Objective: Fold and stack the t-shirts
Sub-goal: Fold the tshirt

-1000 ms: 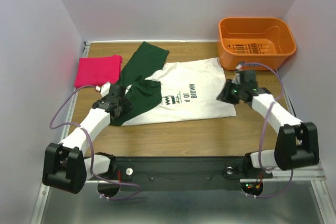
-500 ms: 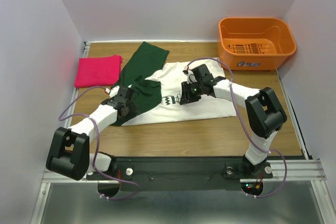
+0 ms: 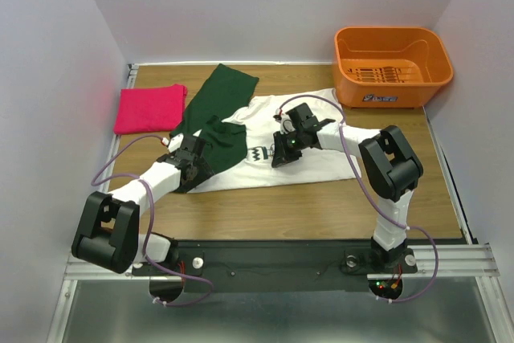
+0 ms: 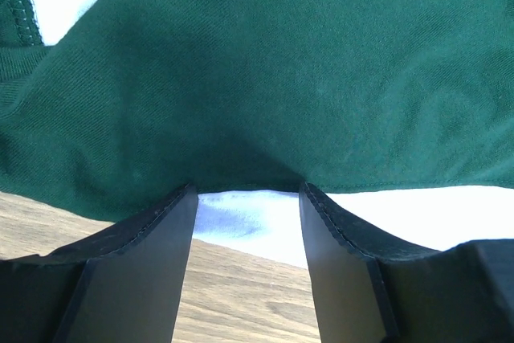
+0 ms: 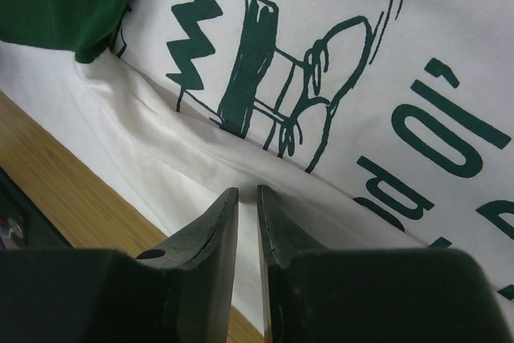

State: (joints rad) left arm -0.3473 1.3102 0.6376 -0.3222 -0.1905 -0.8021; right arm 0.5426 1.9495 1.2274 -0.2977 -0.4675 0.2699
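Top external view: the orange basket (image 3: 391, 30) sits on the wooden table (image 3: 321, 206), and everything else is placed from it. The white t-shirt (image 3: 321, 158) lies spread flat on the side of the basket nearer the arms and to its left in this view, one corner close to the basket's wall. Its dark green sleeves (image 3: 225, 94) reach farther from the basket, one folded over the body. The pink t-shirt (image 3: 148, 108) lies folded well apart from the basket, across the table from it.

The right gripper (image 3: 281, 154) is low over the printed chest of the white tee. In its wrist view the fingers (image 5: 213, 230) are drawn almost together with a thin slit between them, tips at a raised crease in the white cloth; whether they pinch it cannot be told.

The left gripper (image 3: 197, 168) is at the shirt's edge farthest from the basket. Its jaws stand spread, with the green sleeve's hem and a strip of white cloth showing between them.
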